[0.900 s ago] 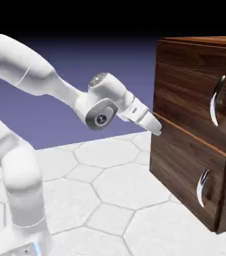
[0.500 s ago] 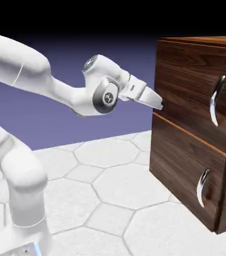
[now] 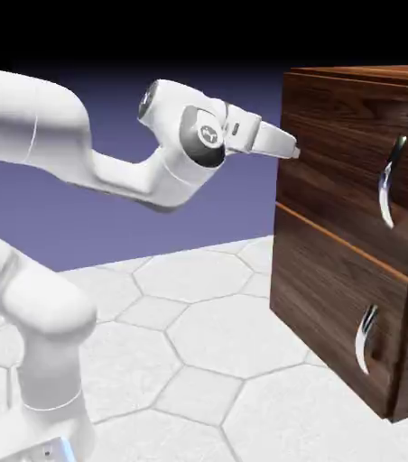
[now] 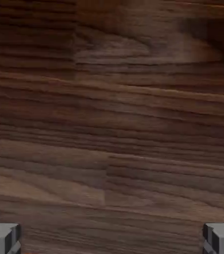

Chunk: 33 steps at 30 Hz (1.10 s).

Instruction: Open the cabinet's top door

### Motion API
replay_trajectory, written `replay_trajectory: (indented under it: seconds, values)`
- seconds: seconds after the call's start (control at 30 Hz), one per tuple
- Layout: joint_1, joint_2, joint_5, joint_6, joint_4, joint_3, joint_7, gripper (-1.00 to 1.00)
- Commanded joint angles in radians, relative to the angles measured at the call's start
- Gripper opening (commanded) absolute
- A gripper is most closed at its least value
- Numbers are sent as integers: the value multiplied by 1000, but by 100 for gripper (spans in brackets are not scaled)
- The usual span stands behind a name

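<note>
White hexagon-patterned tabletop (image 3: 199, 343) spreads under a blue-violet backdrop, with the white arm (image 3: 54, 171) rising from the lower left of the exterior view and reaching right. At the right stands the cabinet (image 3: 329, 298), a dark walnut box with two stacked front panels. Its top door (image 3: 334, 171) is the taller upper panel and sits flush with the cabinet front, shut, with a curved silver handle (image 3: 390, 180) near the panel's right side. Below it lies the shorter lower panel (image 3: 325, 311) with its own silver handle (image 3: 365, 338).

Up at the level of the top door's upper part, the gripper (image 3: 291, 149) points at the cabinet, its tip right at the door's left edge; whether it touches the wood cannot be told. The top door's handle is well to the right of the gripper, with bare wood between them.

From the hand view, dark wood grain fills everything, and the two grey fingertips (image 4: 2, 238) sit at the far bottom corners, spread wide with nothing between them.
</note>
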Motion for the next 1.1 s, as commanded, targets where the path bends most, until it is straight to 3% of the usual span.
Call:
replay_trajectory:
  seconds: [0.0,1.07]
  values:
    - [17,-6,-44,-2,9,-18,31,100]
    - [545,-213,-1435,-49,309,-608,1006,100]
